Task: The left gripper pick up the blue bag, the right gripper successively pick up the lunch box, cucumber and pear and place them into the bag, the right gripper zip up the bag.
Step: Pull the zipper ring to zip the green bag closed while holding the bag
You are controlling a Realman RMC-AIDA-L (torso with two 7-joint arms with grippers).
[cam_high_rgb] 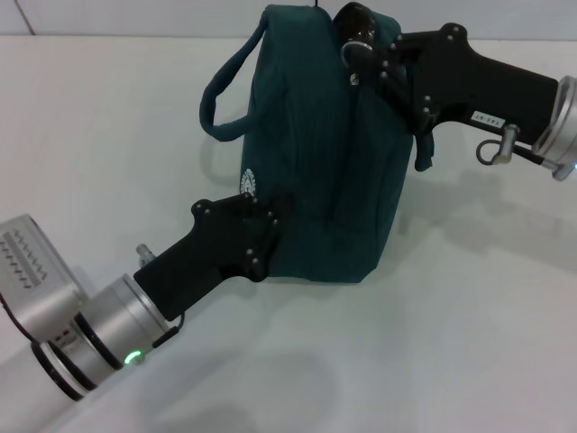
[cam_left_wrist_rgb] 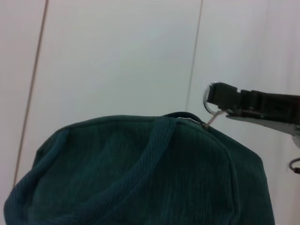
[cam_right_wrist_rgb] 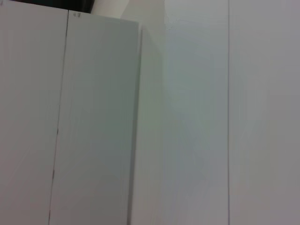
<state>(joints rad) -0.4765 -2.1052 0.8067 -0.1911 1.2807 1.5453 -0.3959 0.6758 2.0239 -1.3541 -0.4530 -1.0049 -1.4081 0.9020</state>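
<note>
**Jaws closed on the bag from two sides**

The jaws of the left gripper (cam_high_rgb: 275, 221) are closed on the lower left side of the blue bag (cam_high_rgb: 315, 153); the fabric is pinched between them, near a small white emblem (cam_high_rgb: 249, 182) on the cloth. The arm of this gripper comes up from the lower left of the head view, with a silver wrist and a green light (cam_high_rgb: 132, 357) on it.

The jaws of the right gripper (cam_high_rgb: 365, 59) are at the top of the bag, narrow, and they hold the zipper pull. In the left wrist view the right gripper (cam_left_wrist_rgb: 216, 105) shows as a black tip with a small metal ring (cam_left_wrist_rgb: 209, 104), and a thin metal pull goes from this ring down to the top edge of the bag (cam_left_wrist_rgb: 140, 173). The arm of the right gripper comes from the right side and has a small white label (cam_high_rgb: 487, 117).

The bag stands upright on the white worktop (cam_high_rgb: 451, 343), between the two grippers. Its top looks closed in the left wrist view. One carrying strap (cam_high_rgb: 221, 90) makes a loop on the left side of the bag, and another strap end (cam_high_rgb: 424, 149) hangs on the right side, under the right gripper. What is inside the bag I cannot tell. The right wrist view shows only pale flat panels.
</note>
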